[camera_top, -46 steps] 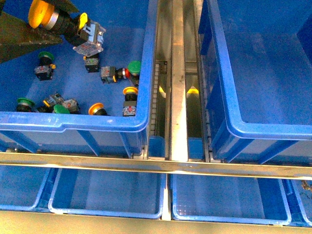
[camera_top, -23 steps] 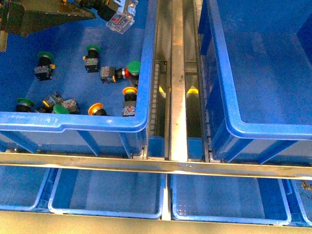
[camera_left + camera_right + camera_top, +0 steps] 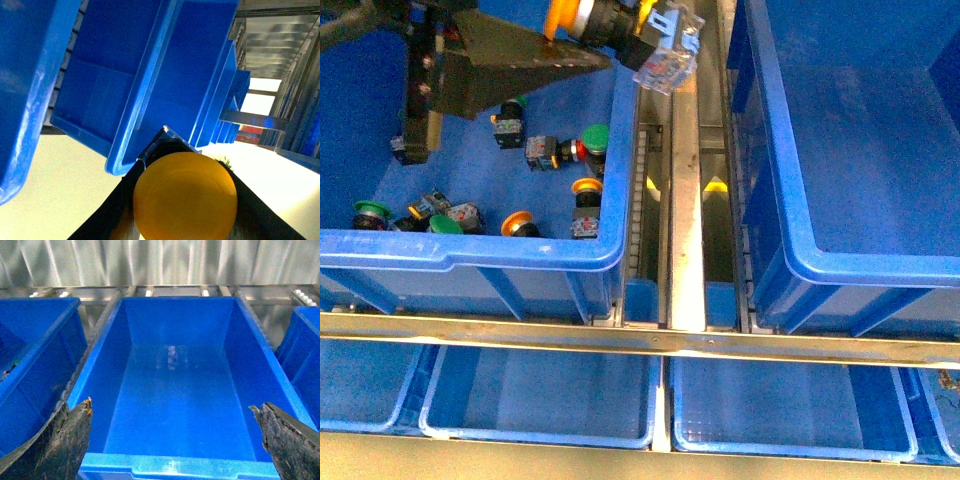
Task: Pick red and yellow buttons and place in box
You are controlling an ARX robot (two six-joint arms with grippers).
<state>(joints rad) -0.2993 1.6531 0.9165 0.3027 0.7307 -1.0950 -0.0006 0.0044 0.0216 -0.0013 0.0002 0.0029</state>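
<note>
Yellow button (image 3: 618,28) is held clamped by left gripper (image 3: 185,200) | is shifted right since earlier, over source bin (image 3: 470,252) rim | right gripper (image 3: 175,440) is spread wide, empty

Metal rack (image 3: 620,335), L bin (image 3: 470,262), box (image 3: 850,275) on R (rail (image 3: 686,200) btwn), shallow trays (image 3: 535,437) below

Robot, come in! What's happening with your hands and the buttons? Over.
Left gripper shut on yellow button, above the rail beside the box. Right gripper open, facing the box. Nothing seen blocking.
</note>
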